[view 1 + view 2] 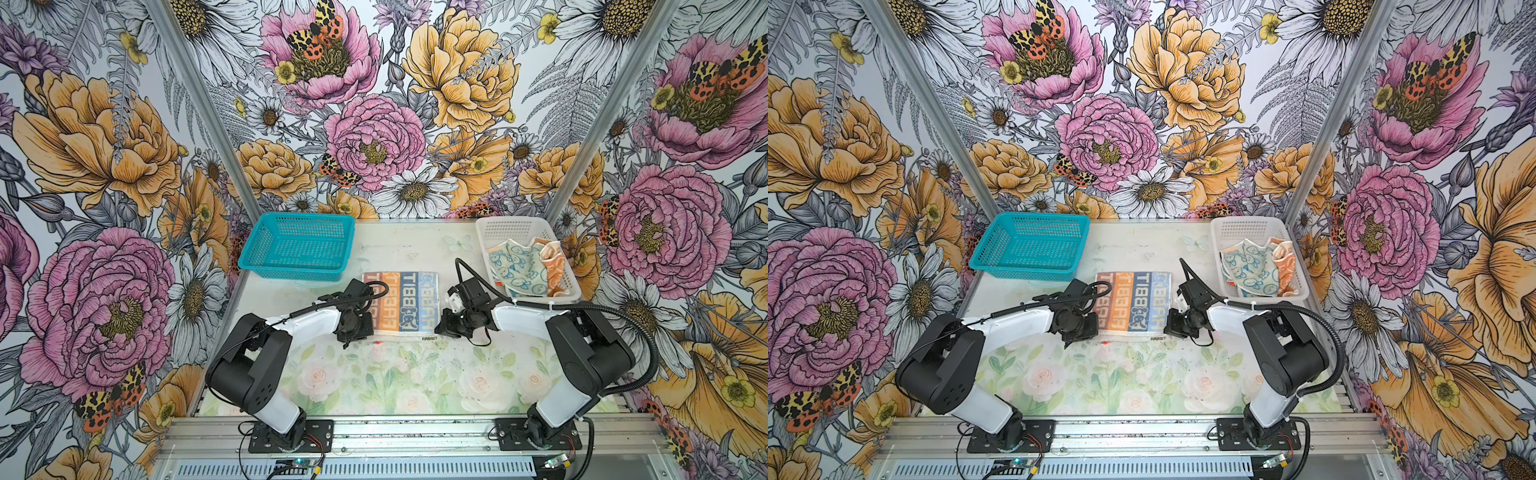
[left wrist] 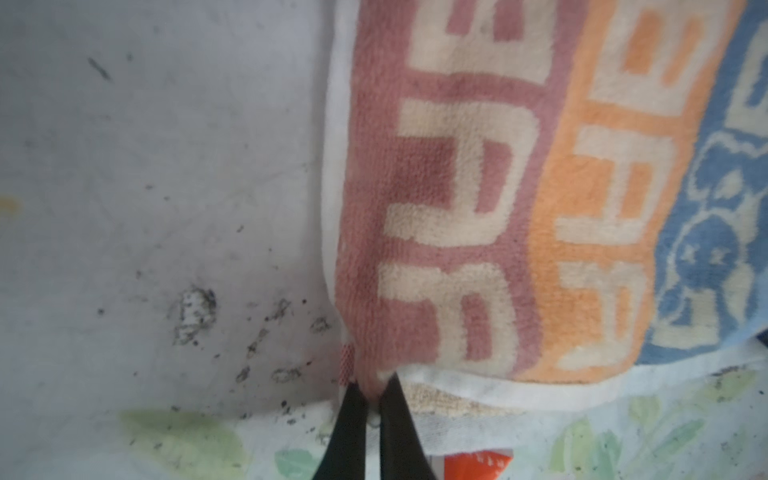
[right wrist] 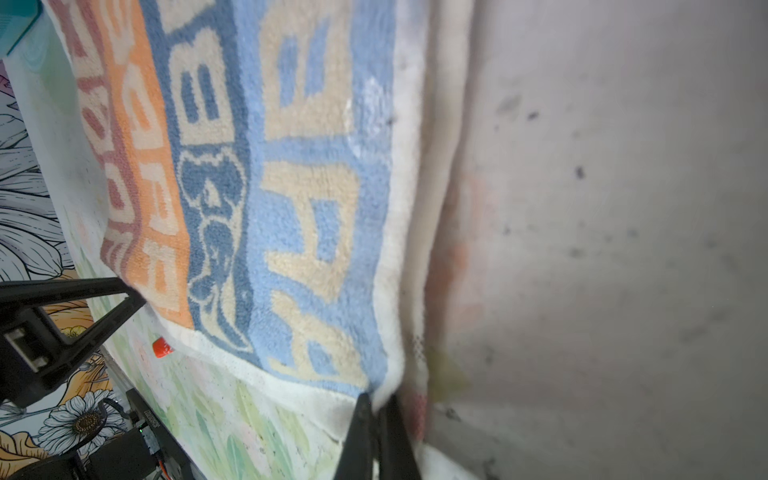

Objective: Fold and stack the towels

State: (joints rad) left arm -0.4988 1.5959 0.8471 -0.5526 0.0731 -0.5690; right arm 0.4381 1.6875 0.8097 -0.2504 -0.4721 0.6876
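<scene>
— What about the left gripper (image 2: 371, 395)?
— Its jaws are pinched on a near corner of the striped towel (image 1: 411, 299), which stretches away ahead of the tips (the teal basket (image 1: 291, 272) sits further beyond).
— And the right gripper (image 3: 376, 405)?
— It is clamped on the opposite near corner. The cream towel (image 1: 517, 266) and orange towel (image 1: 555, 268) lie crumpled in the white basket (image 1: 515, 226), beyond it and to its right.
</scene>
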